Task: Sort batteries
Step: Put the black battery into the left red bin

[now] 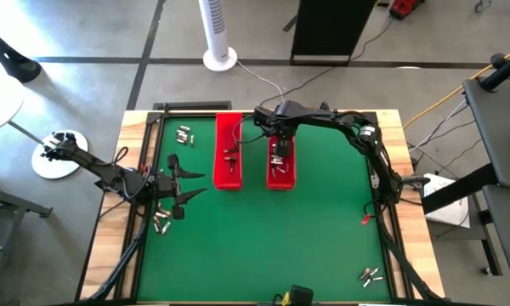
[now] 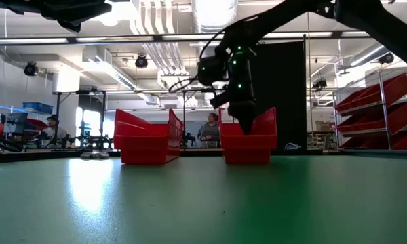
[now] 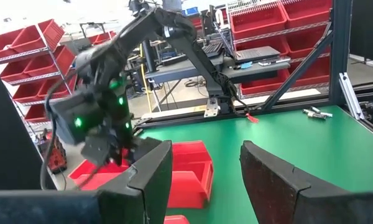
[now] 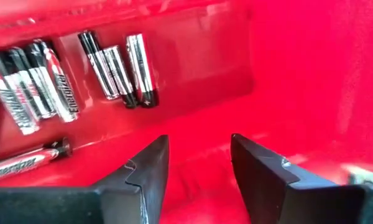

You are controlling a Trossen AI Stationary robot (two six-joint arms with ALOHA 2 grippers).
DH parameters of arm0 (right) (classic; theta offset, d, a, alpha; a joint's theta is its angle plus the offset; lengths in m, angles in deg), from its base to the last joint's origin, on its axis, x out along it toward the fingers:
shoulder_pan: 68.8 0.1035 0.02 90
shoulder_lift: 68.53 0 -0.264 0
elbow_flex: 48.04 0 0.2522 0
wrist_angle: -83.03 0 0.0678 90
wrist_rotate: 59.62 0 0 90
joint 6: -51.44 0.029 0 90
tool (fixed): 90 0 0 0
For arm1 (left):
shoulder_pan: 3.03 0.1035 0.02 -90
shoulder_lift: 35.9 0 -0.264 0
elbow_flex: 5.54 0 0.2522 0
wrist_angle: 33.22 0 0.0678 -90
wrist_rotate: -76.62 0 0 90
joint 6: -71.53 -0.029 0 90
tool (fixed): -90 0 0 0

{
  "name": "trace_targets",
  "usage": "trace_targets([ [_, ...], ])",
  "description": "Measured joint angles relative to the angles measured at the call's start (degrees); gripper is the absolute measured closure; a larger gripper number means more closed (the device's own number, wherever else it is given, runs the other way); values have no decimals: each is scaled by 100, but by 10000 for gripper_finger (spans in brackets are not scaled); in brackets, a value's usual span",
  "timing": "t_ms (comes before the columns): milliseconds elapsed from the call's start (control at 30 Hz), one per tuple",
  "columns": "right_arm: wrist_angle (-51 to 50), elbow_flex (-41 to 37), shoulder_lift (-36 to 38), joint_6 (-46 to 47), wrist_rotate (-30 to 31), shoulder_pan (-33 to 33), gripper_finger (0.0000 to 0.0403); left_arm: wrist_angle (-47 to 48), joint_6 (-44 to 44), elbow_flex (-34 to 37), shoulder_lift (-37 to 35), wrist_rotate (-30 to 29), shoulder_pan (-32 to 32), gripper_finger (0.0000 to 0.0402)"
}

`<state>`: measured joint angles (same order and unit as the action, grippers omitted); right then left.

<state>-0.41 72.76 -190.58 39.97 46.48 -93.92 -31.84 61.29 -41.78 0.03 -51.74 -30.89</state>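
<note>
Batteries (image 4: pixel 34 93) lie sorted inside the right-hand red tray (image 1: pixel 280 161), where the right pincer (image 4: pixel 199 165) hangs open and empty, probably just after dropping one. Left pincer (image 3: pixel 205 174) waits open by loose batteries (image 1: pixel 162 223) on the counter (image 1: pixel 280 238).

Both arms are dark, almost black, built of slim jointed links with black cables running along them. The right arm (image 1: pixel 348 123) carries small green lights glowing on its wrist housing, just above the fingers. The right gripper (image 4: pixel 199 165) has two wedge-shaped dark fingers with matte, faintly scuffed faces and stepped inner edges. The left gripper (image 3: pixel 205 171) has the same pair of thick, angular black fingers.
</note>
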Motion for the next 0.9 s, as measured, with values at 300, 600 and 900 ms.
trace_targets([
  [300, 14, -426, 1556, 685, 16, -254, 233, 50, 0, 0, 0, 0, 0, 233],
  [600, 821, -2514, 3279, 2482, 46, -1318, 229, 92, 43, 0, 0, 33, 0, 233],
  [900, 3022, -4377, 3427, 4614, 36, -2890, 245, 33, 164, 0, -2, 39, -2, 233],
])
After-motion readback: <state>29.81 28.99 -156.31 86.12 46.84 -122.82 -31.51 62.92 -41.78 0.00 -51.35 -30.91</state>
